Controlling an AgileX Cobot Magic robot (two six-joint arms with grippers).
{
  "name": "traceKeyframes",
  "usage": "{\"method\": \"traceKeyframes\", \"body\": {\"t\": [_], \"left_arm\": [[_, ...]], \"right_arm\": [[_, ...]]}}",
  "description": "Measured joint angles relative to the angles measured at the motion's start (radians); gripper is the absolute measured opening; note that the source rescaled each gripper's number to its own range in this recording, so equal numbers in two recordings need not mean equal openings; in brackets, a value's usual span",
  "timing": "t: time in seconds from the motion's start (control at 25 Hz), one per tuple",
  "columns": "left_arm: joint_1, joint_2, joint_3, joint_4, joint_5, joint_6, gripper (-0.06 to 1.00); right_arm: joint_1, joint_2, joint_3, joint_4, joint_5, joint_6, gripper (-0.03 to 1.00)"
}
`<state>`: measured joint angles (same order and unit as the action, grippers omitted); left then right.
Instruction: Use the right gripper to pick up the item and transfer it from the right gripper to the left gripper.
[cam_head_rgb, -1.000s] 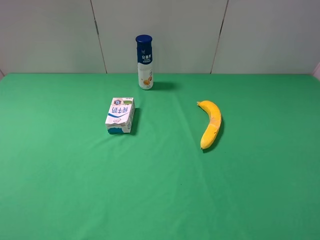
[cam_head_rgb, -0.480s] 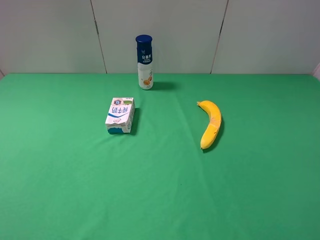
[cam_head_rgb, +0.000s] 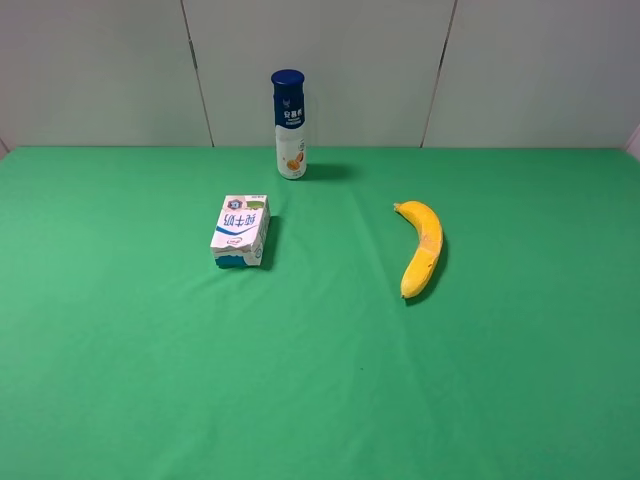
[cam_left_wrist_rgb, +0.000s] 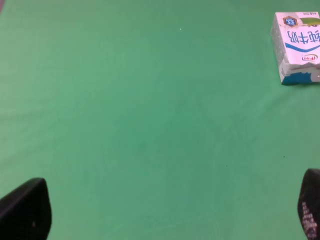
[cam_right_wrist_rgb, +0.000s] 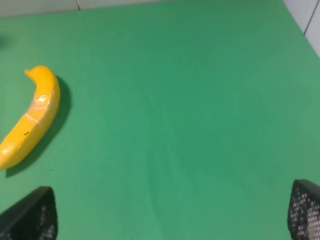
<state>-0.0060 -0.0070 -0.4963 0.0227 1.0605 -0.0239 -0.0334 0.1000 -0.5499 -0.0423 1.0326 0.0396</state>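
Neither arm shows in the high view. Right gripper (cam_right_wrist_rgb: 167, 215): its wrist camera catches only two mesh-faced fingertips, set far apart. Claw wide, empty. Left gripper (cam_left_wrist_rgb: 167, 215): likewise wide, nothing between the tips.

Green cloth (cam_head_rgb: 320, 400) fills the lower half of the high frame. Mid-frame, right of centre: banana (cam_head_rgb: 423, 248), flat on the cloth, its length running roughly toward the wall and its curve bowing to the right edge. Left of centre: milk carton (cam_head_rgb: 241, 231), lying down, well apart from the banana. Upper centre, near the wall: bottle (cam_head_rgb: 290, 125), upright, blue cap.

My reading: the reach for the banana is not yet begun. To do it well:
- Turn the right wrist so the fingers straddle the banana across its width, not along it.
- Come down on the thick part, a little toward one end, leaving free length for the left claw.
- Close softly, since ripe fruit bruises and the curve could roll.
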Motion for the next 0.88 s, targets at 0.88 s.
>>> {"method": "traceKeyframes", "body": {"t": [0.88], "left_arm": [[0.0, 0.0, 0.0, 0.0, 0.0, 0.0, 0.98]], "right_arm": [[0.273, 0.942, -0.463, 0.007, -0.028, 0.001, 1.0]]}}
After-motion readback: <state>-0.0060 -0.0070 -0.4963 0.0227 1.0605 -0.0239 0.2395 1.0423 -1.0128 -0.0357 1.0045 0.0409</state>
